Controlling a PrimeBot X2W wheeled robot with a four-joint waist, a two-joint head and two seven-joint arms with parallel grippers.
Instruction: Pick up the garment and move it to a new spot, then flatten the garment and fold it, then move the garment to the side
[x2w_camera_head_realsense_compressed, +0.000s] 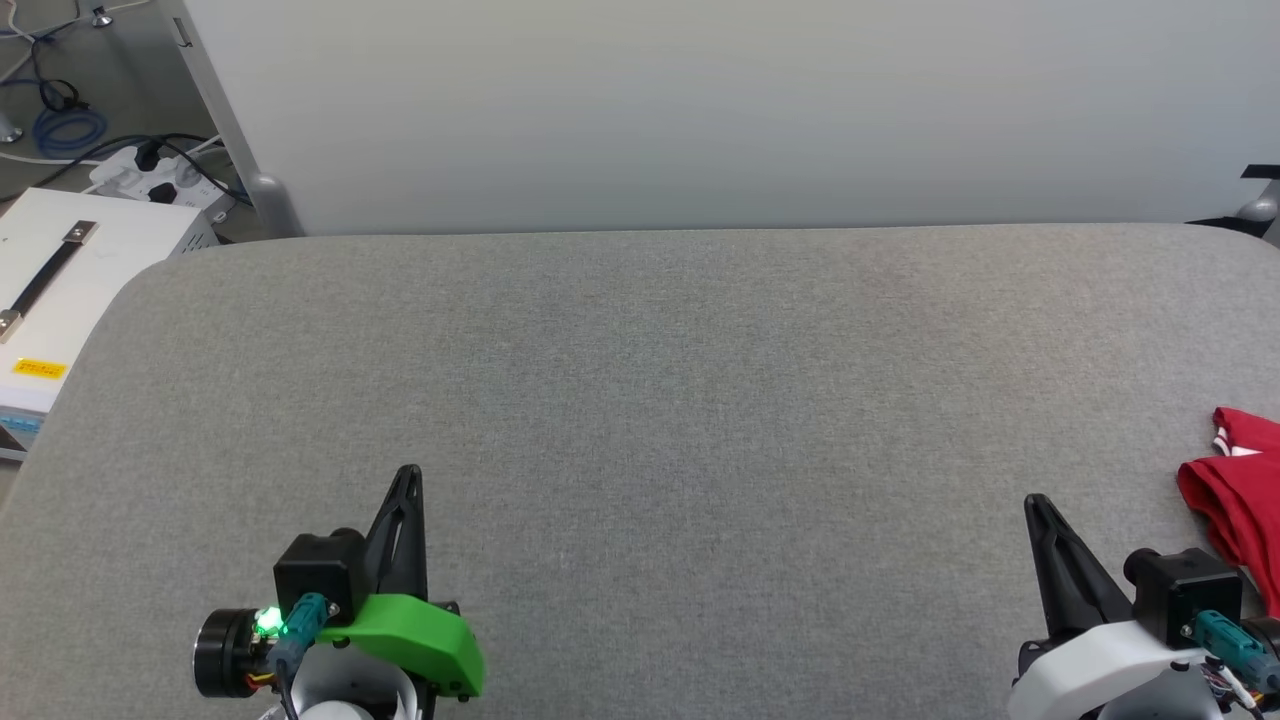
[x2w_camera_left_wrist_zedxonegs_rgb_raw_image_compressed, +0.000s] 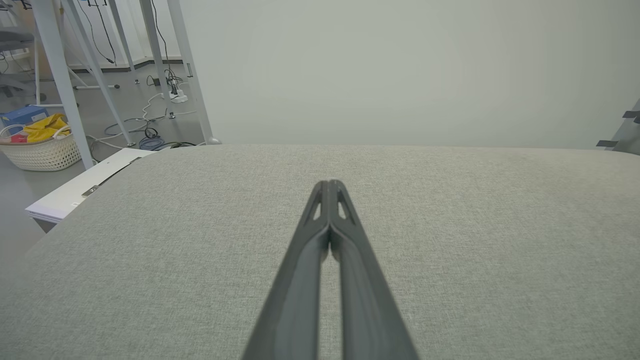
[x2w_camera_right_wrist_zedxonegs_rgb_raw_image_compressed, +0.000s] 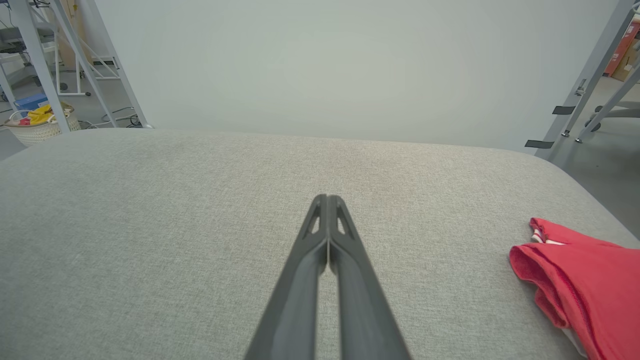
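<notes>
Red garment (x2w_camera_head_realsense_compressed: 1240, 495) on grey table (x2w_camera_head_realsense_compressed: 640, 400); yellow label (x2w_camera_head_realsense_compressed: 40, 368), print illegible.

A pale partition panel (x2w_camera_head_realsense_compressed: 700, 110) is standing behind the grey fabric tabletop (x2w_camera_head_realsense_compressed: 640, 400); cables (x2w_camera_head_realsense_compressed: 65, 125) and a power strip (x2w_camera_head_realsense_compressed: 150, 178) are lying on the grey floor (x2w_camera_head_realsense_compressed: 130, 70), beside a white case (x2w_camera_head_realsense_compressed: 100, 250)

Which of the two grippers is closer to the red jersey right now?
The right gripper: the red jersey lies close by on its right side, while the left gripper is much farther away from it.
</notes>
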